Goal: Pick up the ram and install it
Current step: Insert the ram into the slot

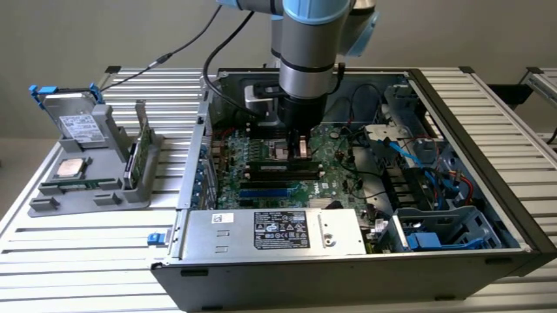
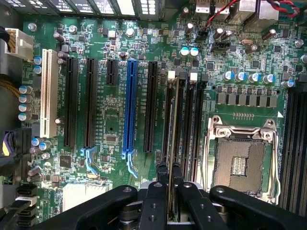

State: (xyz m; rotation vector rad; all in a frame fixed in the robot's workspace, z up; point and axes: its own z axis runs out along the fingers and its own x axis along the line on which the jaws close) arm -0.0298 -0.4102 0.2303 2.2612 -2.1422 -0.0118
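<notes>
My gripper (image 2: 169, 173) is shut on the ram (image 2: 173, 120), a thin green stick seen edge-on between the two black fingers (image 2: 156, 191). The stick lies in line with the black memory slots (image 2: 189, 124) on the large green motherboard (image 2: 110, 120), directly over the slot nearest the black expansion slots; whether it touches that slot I cannot tell. In the exterior view the gripper (image 1: 296, 147) reaches down into the open computer case (image 1: 470, 130), just above the memory slots (image 1: 280, 171).
An open processor socket (image 2: 244, 158) sits beside the memory slots. A silver power supply (image 1: 278, 231) lies at the case front, with blue cables (image 1: 426, 163) toward the exterior view's right. Outside, a grey fixture (image 1: 96, 176) holds a hard drive (image 1: 74, 117), a processor chip (image 1: 70, 168) and an upright thin board (image 1: 135, 160).
</notes>
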